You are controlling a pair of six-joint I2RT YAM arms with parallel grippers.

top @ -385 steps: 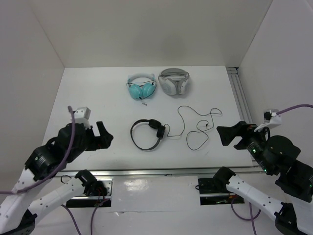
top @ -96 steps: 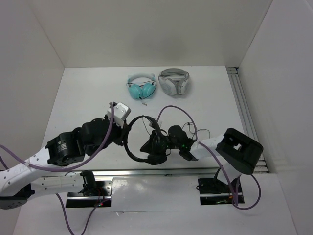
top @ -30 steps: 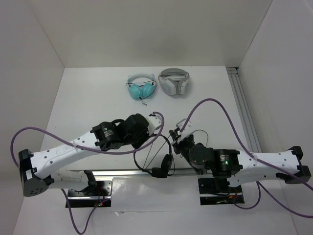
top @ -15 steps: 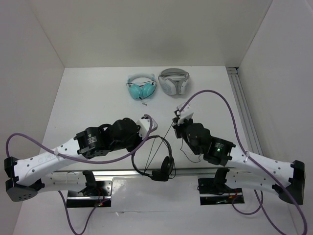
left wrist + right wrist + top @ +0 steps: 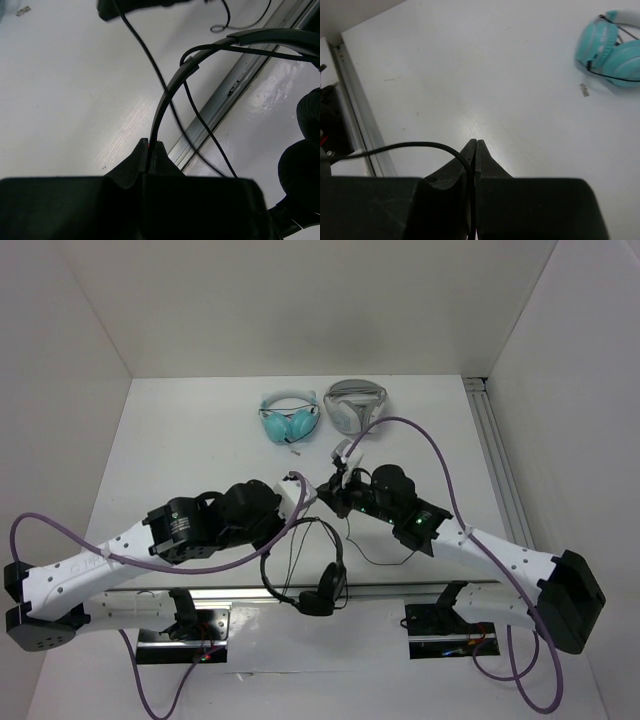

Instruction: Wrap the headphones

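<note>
The black headphones (image 5: pixel 312 580) hang above the table's near edge, ear pads (image 5: pixel 322 600) lowest. My left gripper (image 5: pixel 296 512) is shut on the thin headband (image 5: pixel 170 90), which rises out of the closed jaws in the left wrist view. The ear pads (image 5: pixel 302 160) show at that view's right edge. The long black cable (image 5: pixel 352 502) runs from the headphones up to my right gripper (image 5: pixel 333 492), which is shut on the cable (image 5: pixel 435 146). A slack loop of cable (image 5: pixel 385 558) lies on the table below the right arm.
Teal headphones (image 5: pixel 288 420) and white-and-grey headphones (image 5: pixel 356 406) lie at the back of the table; the teal pair (image 5: pixel 612 50) also shows in the right wrist view. A metal rail (image 5: pixel 497 455) runs along the right side. White walls enclose the table.
The right gripper has moved leftward and down, and has shut on the cable. The left gripper holds the headphones in nearly the same place.
</note>
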